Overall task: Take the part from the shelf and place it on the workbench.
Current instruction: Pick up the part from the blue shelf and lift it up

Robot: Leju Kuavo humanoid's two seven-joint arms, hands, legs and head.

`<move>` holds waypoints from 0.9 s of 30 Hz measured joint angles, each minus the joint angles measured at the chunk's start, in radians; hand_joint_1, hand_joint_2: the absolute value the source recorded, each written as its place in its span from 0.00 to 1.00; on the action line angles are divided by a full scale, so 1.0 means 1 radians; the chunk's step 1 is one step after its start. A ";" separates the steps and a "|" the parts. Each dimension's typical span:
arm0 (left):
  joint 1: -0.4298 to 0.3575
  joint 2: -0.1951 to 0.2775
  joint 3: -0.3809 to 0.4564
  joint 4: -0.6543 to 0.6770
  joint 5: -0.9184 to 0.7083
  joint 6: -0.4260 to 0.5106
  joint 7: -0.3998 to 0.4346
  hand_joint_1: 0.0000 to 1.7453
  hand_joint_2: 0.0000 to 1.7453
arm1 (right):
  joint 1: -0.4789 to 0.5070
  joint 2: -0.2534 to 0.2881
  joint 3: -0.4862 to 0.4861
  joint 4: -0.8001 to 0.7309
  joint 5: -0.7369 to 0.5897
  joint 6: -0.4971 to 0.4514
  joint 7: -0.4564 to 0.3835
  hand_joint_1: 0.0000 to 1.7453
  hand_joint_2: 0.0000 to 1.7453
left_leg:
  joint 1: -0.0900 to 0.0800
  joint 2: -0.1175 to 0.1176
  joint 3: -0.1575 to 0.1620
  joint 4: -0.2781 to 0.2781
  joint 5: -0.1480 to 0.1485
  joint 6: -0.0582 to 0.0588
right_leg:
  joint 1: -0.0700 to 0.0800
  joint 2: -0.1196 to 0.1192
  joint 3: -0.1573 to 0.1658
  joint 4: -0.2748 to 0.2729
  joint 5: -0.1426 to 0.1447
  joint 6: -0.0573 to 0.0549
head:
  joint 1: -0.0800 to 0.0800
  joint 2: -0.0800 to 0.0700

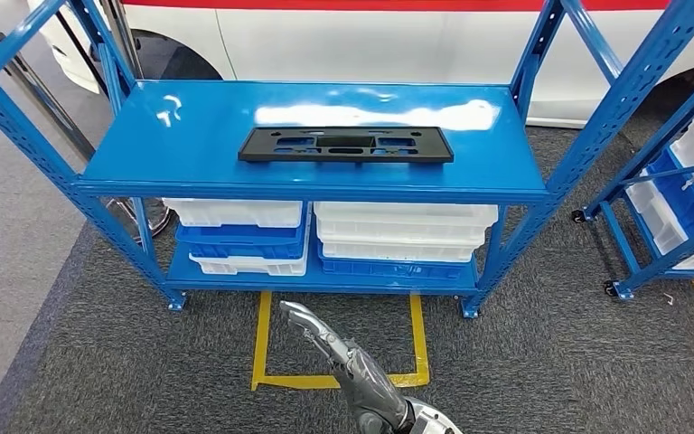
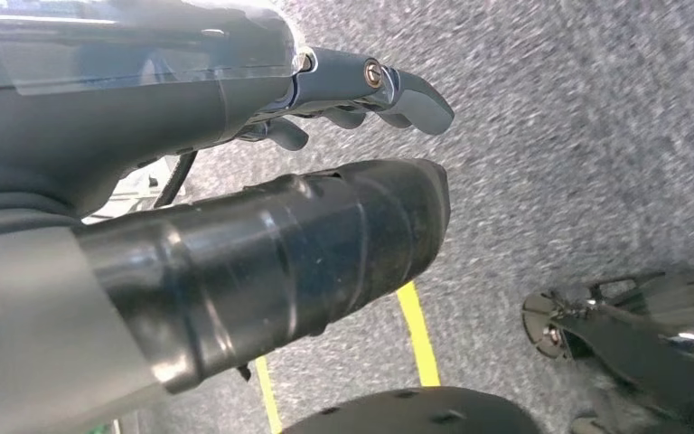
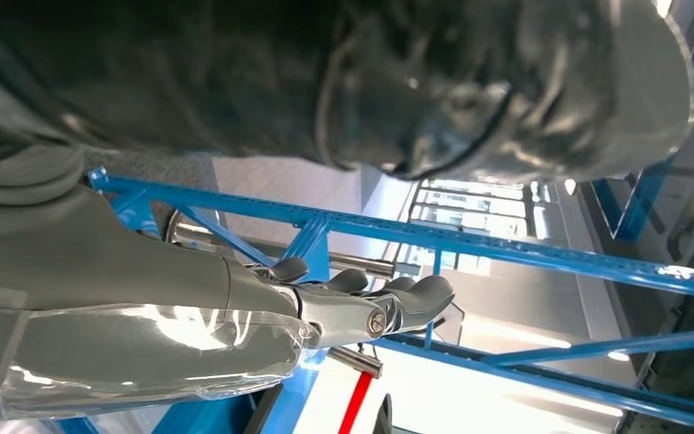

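The part (image 1: 345, 145) is a flat black plastic plate with cut-outs, lying on the top board of the blue shelf (image 1: 190, 136), a little right of its middle. My right hand (image 1: 334, 348) reaches forward low over the carpet in front of the shelf, fingers stretched out and holding nothing, well short of the part. In the right wrist view the same hand (image 3: 343, 307) points at the blue shelf beams (image 3: 524, 253). My left hand (image 2: 190, 108) hangs over the grey carpet, fingers (image 2: 398, 90) nearly straight and apart from the thumb (image 2: 325, 253), holding nothing.
White and blue bins (image 1: 398, 231) are stacked on the shelf's lower board. A white car (image 1: 370, 41) stands behind it. A second blue rack with white bins (image 1: 678, 199) stands at the right. Yellow tape (image 1: 262, 339) marks a square on the carpet.
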 joint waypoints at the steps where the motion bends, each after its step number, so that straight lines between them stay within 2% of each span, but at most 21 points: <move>1: -0.001 0.000 0.000 0.000 0.000 -0.001 0.000 0.00 0.00 | -0.001 0.000 0.000 0.000 0.000 0.000 0.000 0.00 0.00 | -0.002 -0.002 0.008 -0.020 0.002 0.005 | 0.002 0.000 -0.002 0.003 -0.002 0.005 | 0.000 0.000; 4: -0.001 0.000 0.002 0.000 0.000 -0.006 0.000 0.00 0.00 | -0.002 0.000 0.002 -0.001 0.002 0.000 0.000 0.00 0.00 | -0.004 -0.004 0.008 -0.025 0.003 0.027 | 0.001 0.001 -0.003 0.005 -0.003 0.020 | 0.001 0.000; 5: -0.001 0.000 0.002 0.001 0.000 -0.009 0.000 0.00 0.00 | -0.003 0.000 0.002 -0.002 0.002 0.000 0.000 0.00 0.00 | -0.002 -0.003 0.009 -0.028 0.006 0.034 | 0.000 0.000 -0.009 0.019 -0.015 0.024 | 0.001 0.000; 7: -0.002 0.000 0.004 0.001 0.000 -0.015 0.000 0.00 0.00 | -0.005 0.000 0.002 -0.003 0.003 0.000 0.000 0.00 0.00 | -0.002 -0.001 0.009 -0.032 0.008 0.046 | -0.002 -0.001 -0.051 0.111 -0.068 0.031 | 0.001 0.000; 9: -0.003 0.000 0.008 0.001 0.001 -0.018 0.000 0.00 0.00 | -0.006 -0.001 0.002 -0.003 0.004 0.000 0.000 0.00 0.00 | -0.005 -0.001 0.009 -0.032 0.007 0.052 | -0.002 -0.001 -0.117 0.244 -0.123 0.034 | 0.001 0.000; 10: -0.002 0.000 0.009 0.001 0.001 -0.019 0.000 0.00 0.00 | -0.006 -0.001 0.002 -0.003 0.004 0.000 0.000 0.00 0.00 | -0.007 -0.001 0.010 -0.032 0.006 0.053 | -0.002 -0.001 -0.138 0.281 -0.128 0.033 | 0.001 0.000; 11: -0.002 0.000 0.011 0.001 0.001 -0.020 0.000 0.00 0.00 | -0.006 -0.002 0.002 -0.003 0.004 0.000 0.001 0.00 0.00 | -0.009 -0.001 0.011 -0.031 0.005 0.053 | -0.001 -0.001 -0.141 0.283 -0.113 0.030 | 0.001 0.000; 12: -0.002 0.000 0.012 0.001 0.001 -0.020 0.000 0.00 0.00 | -0.006 -0.002 0.002 -0.003 0.004 0.000 0.001 0.00 0.00 | -0.011 -0.002 0.014 -0.031 0.003 0.054 | 0.000 -0.001 -0.123 0.241 -0.081 0.025 | 0.001 0.000; 13: -0.002 0.000 0.013 0.001 0.001 -0.020 0.000 0.00 0.00 | -0.006 -0.002 0.002 -0.003 0.004 0.000 0.001 0.00 0.00 | -0.013 -0.002 0.018 -0.032 0.001 0.053 | 0.003 -0.002 -0.090 0.170 -0.042 0.017 | 0.001 0.000; 15: -0.002 -0.002 0.014 0.001 0.001 -0.021 -0.002 0.00 0.00 | -0.009 -0.003 0.002 -0.003 0.004 0.001 0.001 0.00 0.00 | -0.017 -0.003 0.023 -0.032 -0.004 0.049 | 0.011 -0.004 -0.028 0.044 0.001 0.001 | 0.001 0.000; 16: -0.002 -0.003 0.015 0.001 0.001 -0.022 -0.002 0.00 0.00 | -0.010 -0.003 0.002 -0.003 0.005 0.001 0.001 0.00 0.00 | -0.017 -0.003 0.024 -0.032 -0.006 0.045 | 0.015 -0.005 -0.014 0.013 0.004 -0.004 | 0.001 0.000; 18: -0.003 -0.004 0.016 0.001 0.001 -0.023 -0.002 0.00 0.00 | -0.010 -0.003 0.003 -0.004 0.005 0.001 0.001 0.00 0.00 | -0.017 -0.002 0.026 -0.037 -0.008 0.034 | 0.018 -0.004 -0.009 -0.001 0.000 -0.008 | 0.001 0.000; 20: -0.005 -0.004 0.017 0.001 0.001 -0.024 -0.002 0.00 0.00 | -0.010 -0.002 0.004 -0.005 0.006 0.001 0.001 0.00 0.00 | -0.016 -0.001 0.029 -0.029 -0.018 0.025 | 0.011 -0.003 0.005 -0.018 0.004 -0.013 | 0.001 0.000; 21: -0.006 -0.004 0.017 0.001 0.001 -0.025 -0.002 0.00 0.00 | -0.011 -0.002 0.004 -0.006 0.006 0.001 0.001 0.00 0.00 | -0.017 -0.002 0.019 -0.003 -0.034 0.021 | 0.006 -0.004 0.015 -0.028 0.006 -0.017 | 0.000 0.000; 22: -0.006 -0.003 0.017 0.001 0.001 -0.025 -0.003 0.00 0.00 | -0.011 -0.002 0.005 -0.006 0.006 0.002 0.001 0.00 0.00 | -0.016 -0.002 -0.004 0.044 -0.058 0.017 | 0.003 -0.006 0.023 -0.035 0.006 -0.019 | 0.000 0.000; 24: -0.005 -0.003 0.017 0.001 0.001 -0.025 -0.003 0.00 0.00 | -0.012 -0.002 0.005 -0.006 0.007 0.003 0.002 0.00 0.00 | -0.013 -0.002 -0.080 0.180 -0.111 0.010 | 0.003 -0.007 0.031 -0.037 0.000 -0.023 | -0.001 0.000; 25: -0.003 -0.003 0.018 0.001 0.001 -0.026 -0.003 0.00 0.00 | -0.011 -0.002 0.006 -0.006 0.007 0.003 0.002 0.00 0.00 | -0.011 -0.002 -0.112 0.230 -0.120 0.007 | 0.004 -0.006 0.035 -0.036 -0.005 -0.023 | -0.001 0.000; 26: -0.001 -0.003 0.018 0.001 0.001 -0.026 -0.003 0.00 0.00 | -0.011 -0.002 0.006 -0.005 0.007 0.002 0.003 0.00 0.00 | -0.009 -0.002 -0.128 0.245 -0.108 0.004 | 0.004 -0.005 0.041 -0.036 -0.011 -0.022 | -0.001 0.000; 27: 0.000 -0.002 0.018 0.001 0.001 -0.026 -0.003 0.00 0.00 | -0.010 -0.002 0.006 -0.005 0.008 0.000 0.003 0.00 0.00 | -0.008 -0.002 -0.122 0.217 -0.074 0.003 | 0.003 -0.003 0.049 -0.035 -0.018 -0.020 | -0.001 0.000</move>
